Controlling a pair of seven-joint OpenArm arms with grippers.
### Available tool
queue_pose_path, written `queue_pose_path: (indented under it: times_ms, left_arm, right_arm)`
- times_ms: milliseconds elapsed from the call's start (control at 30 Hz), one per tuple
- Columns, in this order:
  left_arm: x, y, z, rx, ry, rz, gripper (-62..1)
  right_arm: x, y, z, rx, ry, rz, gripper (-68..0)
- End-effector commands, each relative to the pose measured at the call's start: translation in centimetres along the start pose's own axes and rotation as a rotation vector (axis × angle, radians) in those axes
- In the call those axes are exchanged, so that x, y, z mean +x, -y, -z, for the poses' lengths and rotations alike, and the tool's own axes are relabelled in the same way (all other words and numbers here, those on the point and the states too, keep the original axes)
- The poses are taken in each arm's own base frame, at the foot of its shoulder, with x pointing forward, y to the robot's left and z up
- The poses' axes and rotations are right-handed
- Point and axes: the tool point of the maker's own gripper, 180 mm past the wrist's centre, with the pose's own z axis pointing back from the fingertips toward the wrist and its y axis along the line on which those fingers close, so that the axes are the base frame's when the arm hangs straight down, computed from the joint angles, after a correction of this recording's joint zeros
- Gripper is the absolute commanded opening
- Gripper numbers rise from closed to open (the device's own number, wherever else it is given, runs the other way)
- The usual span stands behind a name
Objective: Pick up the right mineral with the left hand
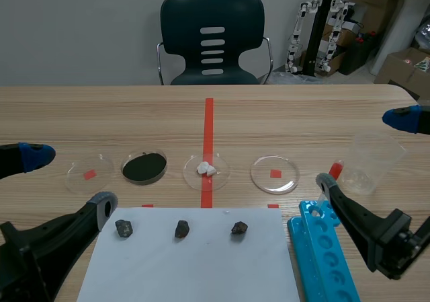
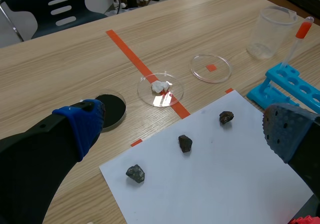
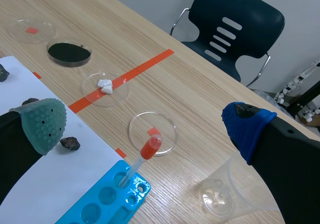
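Three minerals [image 1: 182, 229] on paper [image 1: 201, 268]; right mineral [image 1: 239, 229] near its right edge, untouched. Four dishes [image 1: 275, 174]: one with black powder [image 1: 144, 167], one with white chunks [image 1: 206, 170], two bare. One beaker [image 1: 373, 162]. One rack [image 1: 326, 255] holding one pipette [image 1: 335, 169]. Left gripper [image 1: 70, 179] and right gripper [image 1: 361, 151] both spread wide, holding nothing.

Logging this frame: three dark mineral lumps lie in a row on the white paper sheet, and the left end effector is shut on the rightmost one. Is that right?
Not quite. The left end effector is open and grips nothing. The left wrist view shows the rightmost dark mineral lump lying untouched on the white paper sheet. The rest stands.
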Motion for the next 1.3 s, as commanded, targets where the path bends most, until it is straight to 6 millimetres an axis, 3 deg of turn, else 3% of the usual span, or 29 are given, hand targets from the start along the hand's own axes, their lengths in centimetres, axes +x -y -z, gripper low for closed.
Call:
queue_pose_path:
  times_ms: [0,1267]
  left_arm:
    - [0.98,0.10,0.07,-0.004,0.035,0.001,1.4]
    - [0.38,0.11,0.09,-0.004,0.002,0.001,1.4]
  right_arm:
    - [0.92,0.33,0.15,-0.006,0.033,-0.008,0.4]
    - [0.90,0.33,0.15,-0.006,0.032,-0.008,0.4]
